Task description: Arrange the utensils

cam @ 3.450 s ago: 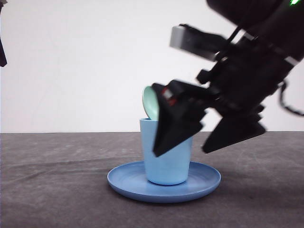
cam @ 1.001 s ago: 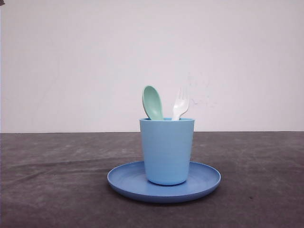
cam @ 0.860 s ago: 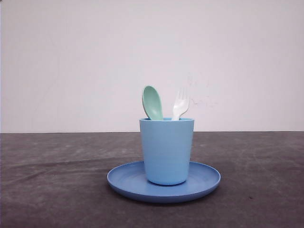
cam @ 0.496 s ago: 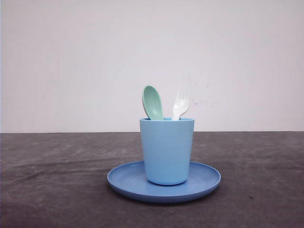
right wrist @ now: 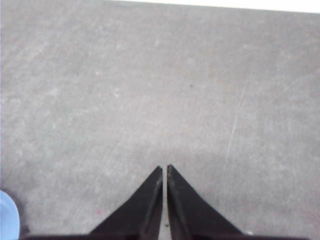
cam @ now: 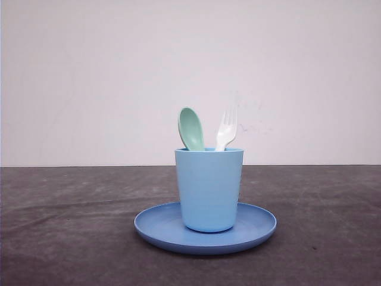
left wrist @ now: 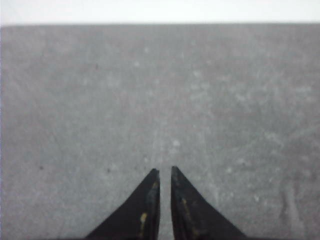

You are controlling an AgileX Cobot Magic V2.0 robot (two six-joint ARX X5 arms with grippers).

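Standing side by side in the light blue cup at the centre of the front view, the mint-green spoon and the white fork now poke above its rim, where a few seconds ago only the spoon showed and the right arm crowded the cup; with both utensils housed and the cup on the round blue plate, the task looks finished. Both arms have since withdrawn over bare grey table. The left gripper and the right gripper each have their jaws nearly together, holding and touching nothing.
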